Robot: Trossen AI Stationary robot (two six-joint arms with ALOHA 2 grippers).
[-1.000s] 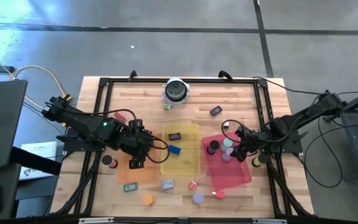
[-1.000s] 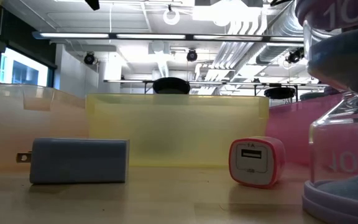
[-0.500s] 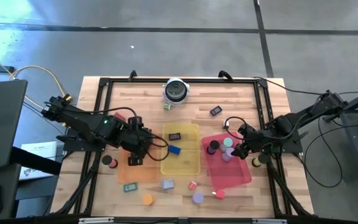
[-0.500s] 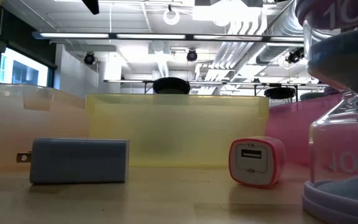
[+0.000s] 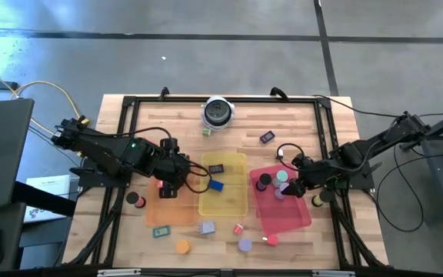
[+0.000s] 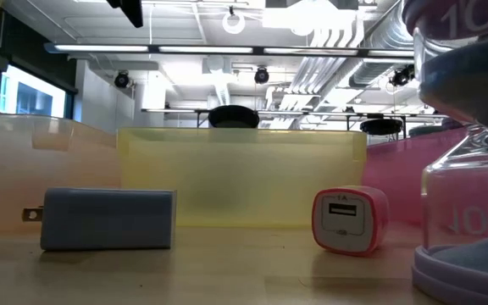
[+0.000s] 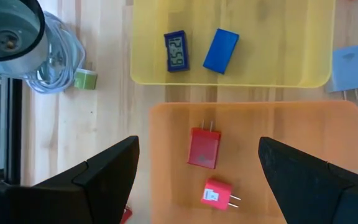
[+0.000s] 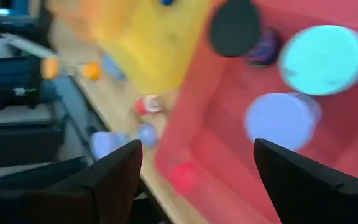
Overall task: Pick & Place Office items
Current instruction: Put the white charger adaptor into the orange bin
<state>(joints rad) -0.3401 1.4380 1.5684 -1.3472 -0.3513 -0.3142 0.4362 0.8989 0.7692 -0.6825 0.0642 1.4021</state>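
Overhead, we cannot resolve the small items in detail, because both arms cover parts of the trays. We see two red plug blocks (image 7: 204,148) lying in the orange tray (image 7: 166,155), and teal, lilac and black discs (image 8: 321,51) in the red tray (image 8: 191,130). The left gripper (image 5: 168,188) hovers spread above the orange tray, empty; the right gripper (image 5: 294,188) hovers spread above the red tray, empty.

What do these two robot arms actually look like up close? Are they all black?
Mostly, yes. Both arms are dark, jointed and slim, with thin black cables looping beside them. The left arm carries a small green light and trails yellow cables at its base. Each ends in a two-fingered claw; the left claw and right claw show broad, flat, wedge-shaped black fingers.
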